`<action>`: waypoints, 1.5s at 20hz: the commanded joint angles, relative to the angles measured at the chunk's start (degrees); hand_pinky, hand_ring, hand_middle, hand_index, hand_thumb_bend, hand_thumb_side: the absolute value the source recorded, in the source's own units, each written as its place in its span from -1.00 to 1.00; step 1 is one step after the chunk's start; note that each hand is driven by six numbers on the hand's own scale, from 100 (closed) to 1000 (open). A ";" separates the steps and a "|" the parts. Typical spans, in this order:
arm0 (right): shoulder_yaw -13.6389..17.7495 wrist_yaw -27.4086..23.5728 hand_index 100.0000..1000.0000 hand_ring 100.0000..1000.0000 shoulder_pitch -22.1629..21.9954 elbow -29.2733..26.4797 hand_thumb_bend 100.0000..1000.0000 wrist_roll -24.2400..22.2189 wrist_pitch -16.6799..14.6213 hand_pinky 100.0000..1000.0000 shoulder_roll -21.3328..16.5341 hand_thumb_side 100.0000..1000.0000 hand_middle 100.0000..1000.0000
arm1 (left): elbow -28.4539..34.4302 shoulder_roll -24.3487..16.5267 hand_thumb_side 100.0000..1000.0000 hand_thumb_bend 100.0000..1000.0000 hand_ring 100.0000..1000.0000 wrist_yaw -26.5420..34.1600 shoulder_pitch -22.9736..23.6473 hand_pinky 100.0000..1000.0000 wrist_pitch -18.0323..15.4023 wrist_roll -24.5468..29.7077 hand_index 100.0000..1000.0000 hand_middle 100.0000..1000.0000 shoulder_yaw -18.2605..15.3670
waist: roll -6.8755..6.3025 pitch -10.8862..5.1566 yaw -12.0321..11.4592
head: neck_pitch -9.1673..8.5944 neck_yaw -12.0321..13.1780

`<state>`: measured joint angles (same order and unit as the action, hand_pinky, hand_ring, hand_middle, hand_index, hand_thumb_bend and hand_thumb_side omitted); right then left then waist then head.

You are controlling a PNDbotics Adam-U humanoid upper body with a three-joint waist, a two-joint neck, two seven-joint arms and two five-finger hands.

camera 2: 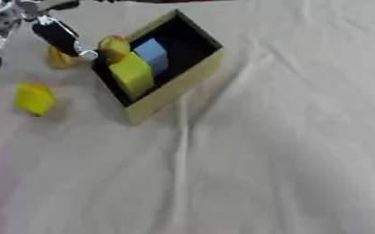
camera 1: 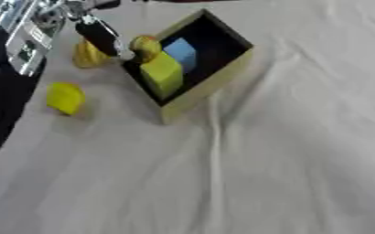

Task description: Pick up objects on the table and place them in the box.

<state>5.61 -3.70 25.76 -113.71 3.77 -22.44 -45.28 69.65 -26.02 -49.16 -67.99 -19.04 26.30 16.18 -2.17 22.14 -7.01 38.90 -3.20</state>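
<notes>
Left hand [camera 1: 103, 36] blurred (its grip unreadable); yellow piece [camera 1: 87, 55] behind it half hidden.

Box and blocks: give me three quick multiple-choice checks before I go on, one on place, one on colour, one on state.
1. Where is the box?
A. Upper middle of the cloth
B. Lower right corner
C. Off the table

2. What colour is the block deep in the box, next to the yellow-green block?
A. Red
B. Light blue
C. Black

3. What is the state of the yellow piece left of the box?
A. Inside the box
B. Held by a hand
C. Lying alone on the cloth

Answers: 1 A, it sits tilted high in the view. 2 B, pale blue against the dark interior. 3 C, nothing touches it; the left hand is up by the box rim.
</notes>
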 commanded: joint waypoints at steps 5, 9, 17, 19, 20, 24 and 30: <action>0.55 0.27 0.42 0.52 0.24 -0.88 -1.00 0.53 0.03 0.66 -2.49 -0.20 0.13 | 1.65 -7.65 -0.46 0.18 0.51 -0.45 0.35 0.58 2.63 1.95 0.76 0.47 -2.67 | -0.10 -1.85 -0.41 | 0.32 -0.55; 0.62 0.43 0.42 0.52 0.08 -0.88 -1.00 0.63 -0.06 0.66 -2.55 -0.20 0.13 | -0.72 -8.90 -0.47 0.22 0.52 -2.27 1.21 0.59 3.61 2.23 0.77 0.48 -3.60 | -0.01 -1.70 -0.43 | 0.17 -0.49; 0.50 0.49 0.41 0.52 0.27 -0.88 -1.00 0.48 -0.05 0.66 -2.16 -0.20 0.12 | -8.60 -6.60 -0.47 0.30 0.51 -3.32 0.53 0.58 3.62 0.96 0.76 0.46 -4.86 | 0.37 -1.25 0.04 | -0.64 0.37; 0.49 0.49 0.41 0.52 0.35 -0.88 -1.00 0.42 -0.06 0.66 -2.05 -0.19 0.12 | -10.79 -5.68 -0.47 0.31 0.51 -3.87 0.13 0.57 3.45 0.69 0.76 0.45 -5.02 | 0.45 -1.09 0.25 | -0.89 0.63; 0.49 0.50 0.41 0.52 0.38 -0.88 -1.00 0.41 -0.05 0.67 -2.00 -0.19 0.12 | -11.90 -5.21 -0.48 0.31 0.50 -4.03 -0.05 0.56 3.40 0.53 0.75 0.44 -5.20 | 0.49 -0.99 0.35 | -1.01 0.73; 0.54 0.57 0.41 0.52 0.43 -0.88 -1.00 0.37 -0.06 0.67 -1.86 -0.19 0.12 | -15.59 -3.79 -0.48 0.34 0.50 -5.36 -0.68 0.56 3.47 -0.51 0.74 0.43 -5.86 | 0.63 -0.62 0.73 | -1.42 1.04; 0.48 0.63 0.41 0.52 0.63 -0.88 -1.00 0.14 -0.02 0.67 -1.58 -0.18 0.12 | -19.36 -2.13 -0.48 0.34 0.50 -8.00 -1.36 0.56 4.54 -2.79 0.73 0.43 -7.35 | 0.70 0.00 1.09 | -2.13 1.51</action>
<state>5.62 -3.22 25.73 -113.71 4.04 -22.46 -45.65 50.38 -27.18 -56.42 -67.78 -14.73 24.21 9.77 -1.60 23.37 -5.94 37.66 -1.96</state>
